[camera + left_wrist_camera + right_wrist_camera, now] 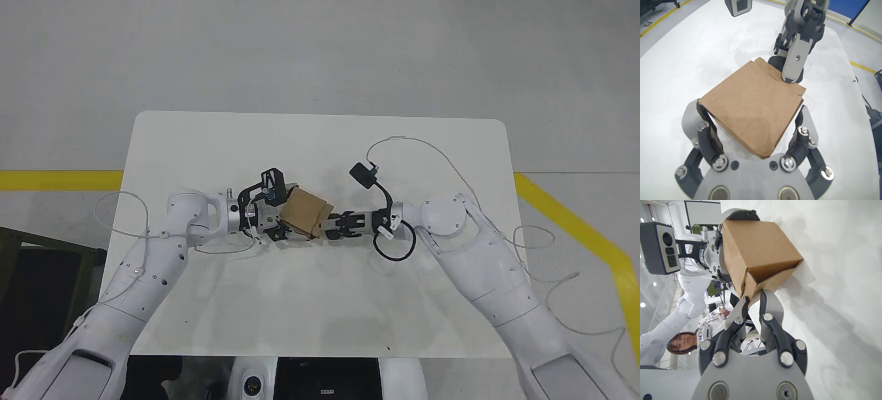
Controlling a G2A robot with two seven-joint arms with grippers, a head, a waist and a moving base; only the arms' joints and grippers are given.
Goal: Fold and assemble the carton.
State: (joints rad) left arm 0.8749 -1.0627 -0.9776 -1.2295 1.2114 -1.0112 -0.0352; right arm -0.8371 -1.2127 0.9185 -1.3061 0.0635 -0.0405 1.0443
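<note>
Nearest the robot, on the near side of the brown cardboard carton (305, 212), we see a bare stretch of the white table (300, 320). The carton sits over the middle of the table, between both arms, held by the right one and turned at an angle to the table's edges. Its underside is clear of the tabletop.

On the carton's left side is the left gripper (270, 222). In the left wrist view its fingers (690, 117) are spread wide and straddle the carton (753, 106). The black pads flank two opposite corners of the closed panel, but the box is not clamped between them.

On the carton's right side is the right gripper (335, 226), drawn narrow. In the right wrist view (753, 298) its fingers (770, 302) pinch a cardboard wall at the open end of the carton (757, 256), one on the outer face and one on the inner. From the left wrist view, a grey fingertip (791, 75) presses on the top panel beside a notched edge.

Just beyond the carton, to its right, a black camera block (362, 175) stands on the right wrist. Farther right, a thin white cable (440, 150) curves across the table. Well past the carton, off the table, lies the grey floor (320, 50), with a yellow stripe (60, 180) to the left.
</note>
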